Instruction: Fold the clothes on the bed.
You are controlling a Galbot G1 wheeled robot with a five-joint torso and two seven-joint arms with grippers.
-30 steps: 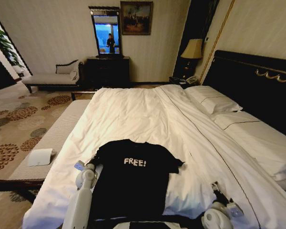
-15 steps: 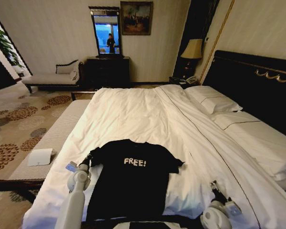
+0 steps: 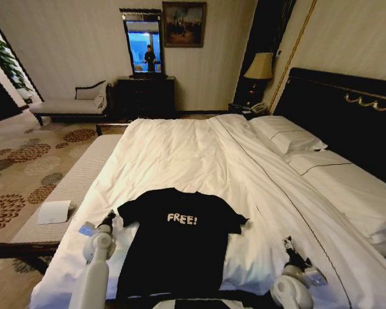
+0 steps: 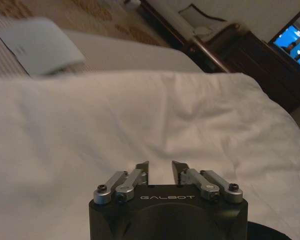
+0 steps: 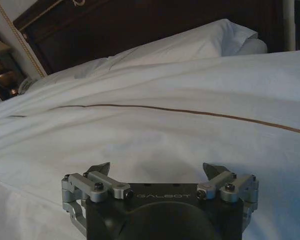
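The T-shirt (image 3: 177, 241) lay flat, chest up, in the lower middle of the head view, on the white duvet (image 3: 180, 161) near the foot of the bed (image 3: 347, 116), its white "FREE!" lettering readable and both short sleeves spread outward. The left gripper (image 3: 107, 220) sat at the lower left of that frame, just beside the shirt's left sleeve, over bare duvet; whether it touched the fabric could not be told. In the left wrist view the left gripper (image 4: 160, 171) showed its fingertips (image 4: 142, 170) drawn close with only a narrow gap between them and nothing held, white duvet ahead of it. The right gripper (image 3: 289, 248) sat at the lower right of the head view, well apart from the shirt, over the duvet. In the right wrist view the right gripper (image 5: 159, 171) had its jaws spread wide and empty, facing the pillows (image 5: 190, 42) and the dark headboard (image 5: 140, 20). A white card (image 3: 54, 212) lay on the bench at the left edge of the head view.
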